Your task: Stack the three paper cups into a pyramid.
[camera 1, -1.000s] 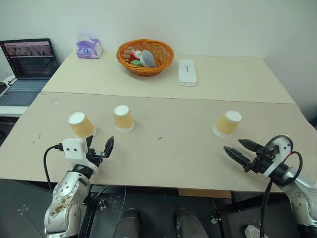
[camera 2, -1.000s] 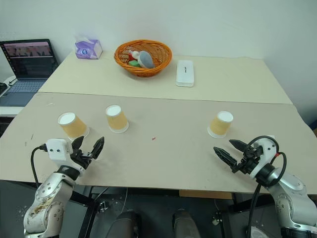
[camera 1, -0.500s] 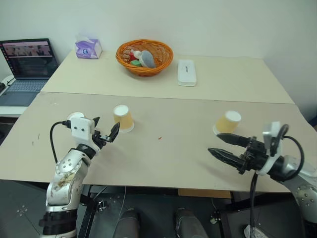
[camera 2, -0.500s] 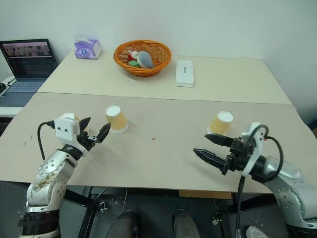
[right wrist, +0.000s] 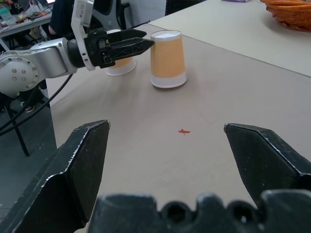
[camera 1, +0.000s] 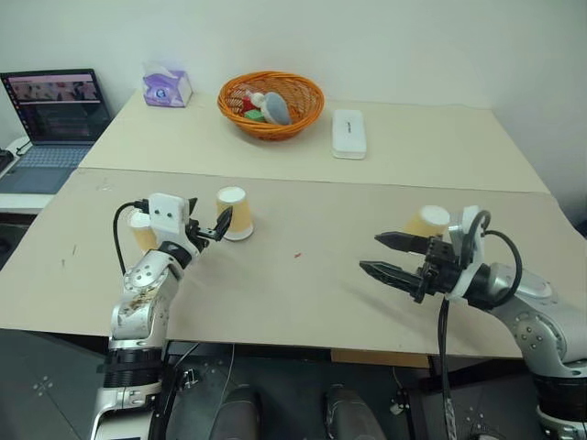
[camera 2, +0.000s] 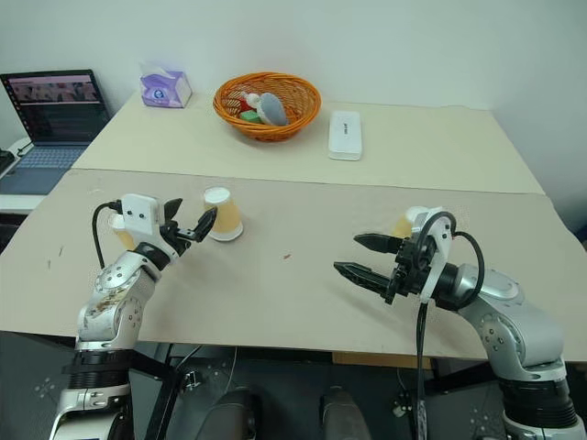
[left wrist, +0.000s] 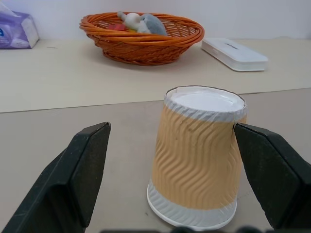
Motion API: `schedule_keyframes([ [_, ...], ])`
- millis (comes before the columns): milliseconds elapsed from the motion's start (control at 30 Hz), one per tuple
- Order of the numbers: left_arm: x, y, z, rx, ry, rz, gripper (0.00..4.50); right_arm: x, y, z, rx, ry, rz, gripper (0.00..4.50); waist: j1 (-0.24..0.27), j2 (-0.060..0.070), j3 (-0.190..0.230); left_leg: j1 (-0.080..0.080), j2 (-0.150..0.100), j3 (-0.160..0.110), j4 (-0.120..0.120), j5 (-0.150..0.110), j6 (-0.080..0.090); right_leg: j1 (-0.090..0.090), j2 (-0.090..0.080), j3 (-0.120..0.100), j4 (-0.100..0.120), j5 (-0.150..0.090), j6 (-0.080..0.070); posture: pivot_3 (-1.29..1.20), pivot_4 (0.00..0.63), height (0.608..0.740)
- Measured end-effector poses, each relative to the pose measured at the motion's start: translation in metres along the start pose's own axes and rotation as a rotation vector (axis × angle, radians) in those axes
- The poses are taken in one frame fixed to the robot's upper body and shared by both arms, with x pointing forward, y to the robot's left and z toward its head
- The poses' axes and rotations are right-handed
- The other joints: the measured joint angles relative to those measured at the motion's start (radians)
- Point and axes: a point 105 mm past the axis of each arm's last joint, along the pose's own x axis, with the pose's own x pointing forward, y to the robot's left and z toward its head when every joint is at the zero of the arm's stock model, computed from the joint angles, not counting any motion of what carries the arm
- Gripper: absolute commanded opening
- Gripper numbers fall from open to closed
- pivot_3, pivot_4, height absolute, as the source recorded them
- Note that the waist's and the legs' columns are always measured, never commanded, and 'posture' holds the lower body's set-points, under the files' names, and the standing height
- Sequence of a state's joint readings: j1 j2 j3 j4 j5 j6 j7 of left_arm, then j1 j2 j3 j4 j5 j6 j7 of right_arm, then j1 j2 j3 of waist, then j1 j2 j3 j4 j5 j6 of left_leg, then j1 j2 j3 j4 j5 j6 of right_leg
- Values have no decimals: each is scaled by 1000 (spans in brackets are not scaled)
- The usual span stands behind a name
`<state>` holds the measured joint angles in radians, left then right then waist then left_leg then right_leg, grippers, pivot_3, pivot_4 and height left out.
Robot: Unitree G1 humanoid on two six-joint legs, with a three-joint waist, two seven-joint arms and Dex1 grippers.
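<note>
Three paper cups stand upside down on the near table. The middle cup (camera 1: 235, 213) is just ahead of my left gripper (camera 1: 209, 231), whose open fingers (left wrist: 82, 174) frame it without touching it. The left cup (camera 1: 139, 233) is partly hidden behind that wrist. Half of the right cup (camera 1: 427, 221) is covered by my right gripper (camera 1: 371, 253), which hovers open above the table and points left toward the centre with nothing between its fingers. The right wrist view looks across at the middle cup (right wrist: 167, 58) and the left gripper (right wrist: 121, 46).
On the far table are an orange wicker basket (camera 1: 271, 103) with small items, a white flat box (camera 1: 348, 133) and a purple tissue box (camera 1: 166, 88). A laptop (camera 1: 55, 115) sits on a side desk at the left. A small red mark (camera 1: 297, 255) lies mid-table.
My left gripper has moved forward and up from the table's front edge to the middle cup. My right gripper has risen and swung left, now in front of the right cup. Both stayed open.
</note>
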<state>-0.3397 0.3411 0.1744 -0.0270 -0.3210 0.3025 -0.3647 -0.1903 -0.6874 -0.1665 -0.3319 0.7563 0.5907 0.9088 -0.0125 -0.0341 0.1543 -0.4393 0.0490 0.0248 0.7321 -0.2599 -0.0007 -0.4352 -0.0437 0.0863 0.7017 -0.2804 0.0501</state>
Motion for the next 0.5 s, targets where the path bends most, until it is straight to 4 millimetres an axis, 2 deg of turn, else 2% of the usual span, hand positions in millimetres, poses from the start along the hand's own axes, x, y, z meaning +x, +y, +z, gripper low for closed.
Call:
schedule_keyframes([
  [500, 1, -7, 0, -34, -11, -29, 4312, 2, -2, 7, -7, -28, 3, 4500, 0, 0, 0, 0, 0, 0, 0, 0, 0, 0, 0, 0, 0, 0, 0, 0, 150, 675],
])
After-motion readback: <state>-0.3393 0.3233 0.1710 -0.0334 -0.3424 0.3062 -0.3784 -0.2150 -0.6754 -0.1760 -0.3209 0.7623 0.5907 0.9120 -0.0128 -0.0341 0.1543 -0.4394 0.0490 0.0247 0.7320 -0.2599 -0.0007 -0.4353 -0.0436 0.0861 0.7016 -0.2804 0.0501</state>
